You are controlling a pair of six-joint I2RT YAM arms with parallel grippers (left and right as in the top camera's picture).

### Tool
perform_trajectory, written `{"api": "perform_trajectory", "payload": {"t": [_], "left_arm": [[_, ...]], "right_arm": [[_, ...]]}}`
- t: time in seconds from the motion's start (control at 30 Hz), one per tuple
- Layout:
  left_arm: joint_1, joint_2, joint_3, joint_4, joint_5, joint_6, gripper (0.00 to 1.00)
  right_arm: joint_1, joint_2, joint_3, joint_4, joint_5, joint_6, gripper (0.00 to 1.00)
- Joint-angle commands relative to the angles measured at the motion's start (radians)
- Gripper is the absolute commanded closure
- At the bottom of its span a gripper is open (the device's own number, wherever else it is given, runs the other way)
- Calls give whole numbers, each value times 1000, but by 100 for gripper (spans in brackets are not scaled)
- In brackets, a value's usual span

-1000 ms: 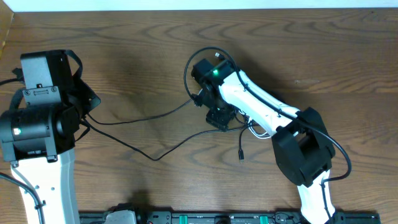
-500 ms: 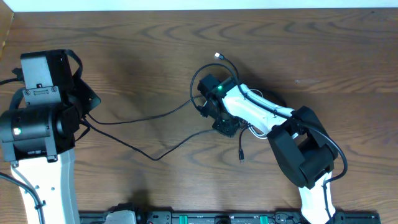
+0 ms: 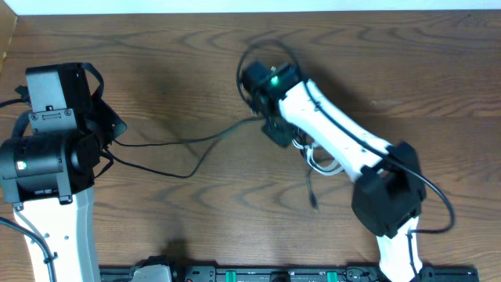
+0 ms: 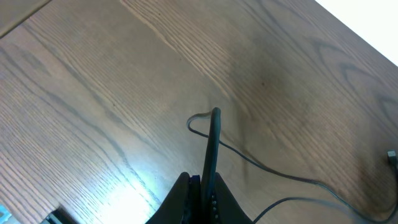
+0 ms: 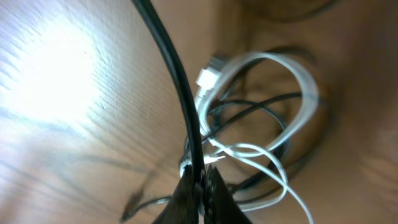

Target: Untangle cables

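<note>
Two claws: both are at work, each pinched narrow on a cord.
Tangle point(image 3: 311, 157): a knot of black loops and one white cable point(image 5: 283, 78) lying on the desk point(image 3: 156, 63). In the overhead view it is partly hidden under the right arm point(image 3: 337, 141).
Right claw point(image 5: 201, 186): directly over the tangle, its fingers are closed on a black cable point(image 5: 171, 74) that runs up and away from the tips. The white cable's plug sits just beside that strand.
Left claw point(image 4: 200, 193): well apart from the tangle, on the side of the left arm point(image 3: 47, 157). It is also closed on a black cable point(image 4: 212, 140), which stands out past the fingertips, then bends over and runs on toward the tangle. I cannot tell whether it is the one the right claw holds.
Strands point(image 3: 184, 141): two black lines run from the left claw to the tangle, slack and curved, resting on the desk.
Loose plug point(image 3: 312, 200): near the tangle, on the robot's side of it, lying free on the desk.
Step in hand: by my reading, one black cable is being pulled out of the tangle while the left claw anchors the far side.
Next move: probably draw the right claw up and away from the tangle. Watch that the white cable does not drag along, and take a new grip if it does.
</note>
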Motion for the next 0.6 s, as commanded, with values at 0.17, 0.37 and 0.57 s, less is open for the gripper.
{"api": "perform_trajectory", "payload": {"t": [0.17,0.37,0.57], "left_arm": [[4,2,10,-4,-3,-13,92],[4,2,10,-4,-3,-13,92],[4,2,10,-4,-3,-13,92]], "right_arm": [[-35,-244,317,-21,43,192,99],[-88,-391,363,48,89,236,99],[-148,-461,363,93,-27,182,99]]}}
